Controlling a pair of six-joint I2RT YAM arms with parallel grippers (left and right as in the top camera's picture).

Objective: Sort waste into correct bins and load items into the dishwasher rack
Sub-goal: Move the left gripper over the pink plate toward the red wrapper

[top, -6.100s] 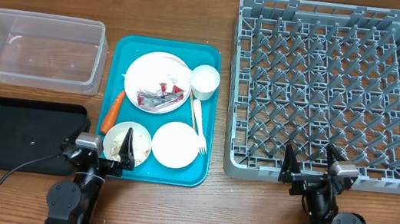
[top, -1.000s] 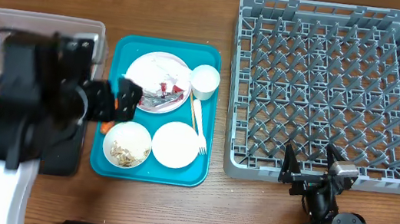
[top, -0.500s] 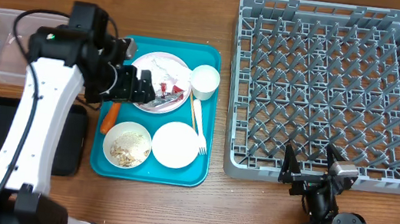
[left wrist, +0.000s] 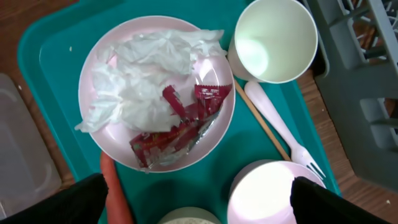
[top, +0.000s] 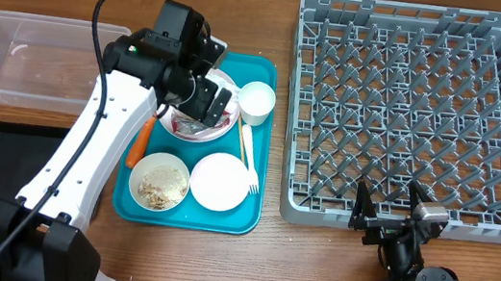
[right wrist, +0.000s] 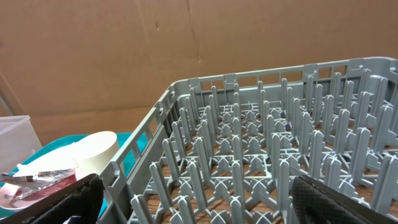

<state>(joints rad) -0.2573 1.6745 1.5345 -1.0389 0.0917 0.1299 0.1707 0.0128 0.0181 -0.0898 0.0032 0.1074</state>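
Wrappers (left wrist: 180, 127) on plate (left wrist: 106, 56), print seemingly illegible

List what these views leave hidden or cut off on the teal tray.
- Carrot: overhead, the left arm covers part of it; left wrist, the bottom edge cuts it.
- Plate: overhead, the left gripper covers its left half.
- Crumb bowl: left wrist, only a sliver above the bottom edge.

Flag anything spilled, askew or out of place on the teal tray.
Mainly the carrot: it lies loose on the teal tray, at its left side, off any dish. The cup stands upright, and the wrappers sit within the plate, but the napkin hangs over its rim. No spill shows.
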